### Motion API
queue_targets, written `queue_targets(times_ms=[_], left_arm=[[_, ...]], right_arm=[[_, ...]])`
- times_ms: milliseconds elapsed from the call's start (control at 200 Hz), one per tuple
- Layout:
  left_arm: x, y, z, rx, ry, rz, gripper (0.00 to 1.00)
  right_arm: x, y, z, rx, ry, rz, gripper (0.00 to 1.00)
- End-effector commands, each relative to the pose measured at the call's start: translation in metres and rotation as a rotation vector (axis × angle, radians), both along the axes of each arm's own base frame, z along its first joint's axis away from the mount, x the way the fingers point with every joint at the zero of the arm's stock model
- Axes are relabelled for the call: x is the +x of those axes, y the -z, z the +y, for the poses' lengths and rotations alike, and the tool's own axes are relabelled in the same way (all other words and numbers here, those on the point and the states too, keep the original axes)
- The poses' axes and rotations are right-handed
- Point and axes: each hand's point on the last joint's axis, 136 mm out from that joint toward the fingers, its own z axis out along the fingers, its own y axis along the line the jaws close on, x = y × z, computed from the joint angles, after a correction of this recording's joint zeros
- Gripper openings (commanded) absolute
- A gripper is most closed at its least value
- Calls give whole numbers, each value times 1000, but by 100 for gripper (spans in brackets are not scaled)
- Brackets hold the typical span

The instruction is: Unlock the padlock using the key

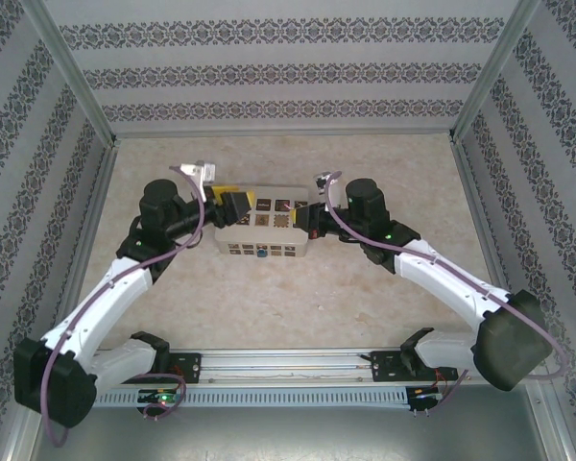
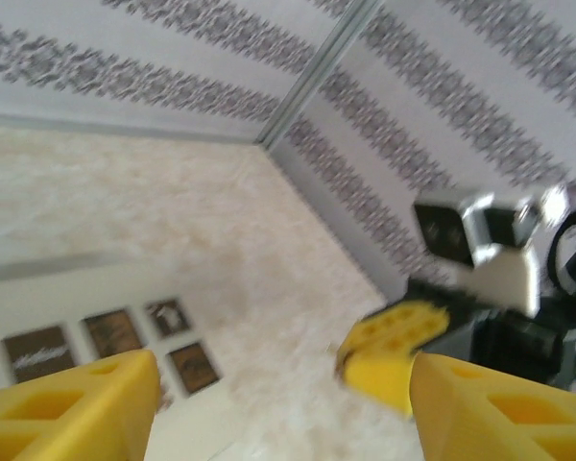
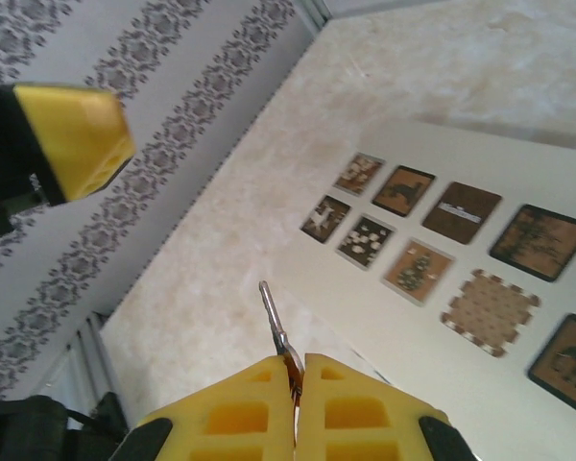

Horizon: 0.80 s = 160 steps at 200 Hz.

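Key [image 3: 272, 322] — pinched between closed right fingers [image 3: 235, 418], blade jutting out over the counter [image 3: 221, 240]. Left fingers [image 2: 77, 403] — spread wide, holding nothing. Padlock [image 1: 260, 254], blue, at the near edge of the white box [image 1: 288, 232].

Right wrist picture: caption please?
Shut yellow right gripper pinching a thin silvery metal key near a white brown-squared box.

The box [image 1: 290, 240] is white with brown patterned squares; the padlock [image 1: 260, 254] is blue. The key [image 3: 270, 309] is silvery.
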Motion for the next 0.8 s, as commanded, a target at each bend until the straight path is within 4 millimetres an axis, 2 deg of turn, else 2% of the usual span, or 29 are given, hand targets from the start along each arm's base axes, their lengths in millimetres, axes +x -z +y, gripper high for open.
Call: queue_targets(times_ms=[0, 175, 310, 440, 575, 794], left_arm=[[-18, 58, 16, 193, -8, 77, 71], [-42, 105, 11, 187, 28, 203, 70], [-46, 139, 4, 146, 21, 278, 69], [-37, 156, 1, 89, -6, 291, 69], [-20, 176, 7, 116, -73, 313, 68], [3, 188, 2, 124, -95, 297, 70]], right_arm=[[6, 28, -8, -89, 0, 29, 0], [24, 51, -9, -98, 12, 118, 0], [37, 66, -5, -88, 17, 192, 0], [44, 77, -1, -83, 13, 240, 0], [51, 88, 0, -74, 20, 291, 0], [53, 109, -1, -103, 27, 348, 0]])
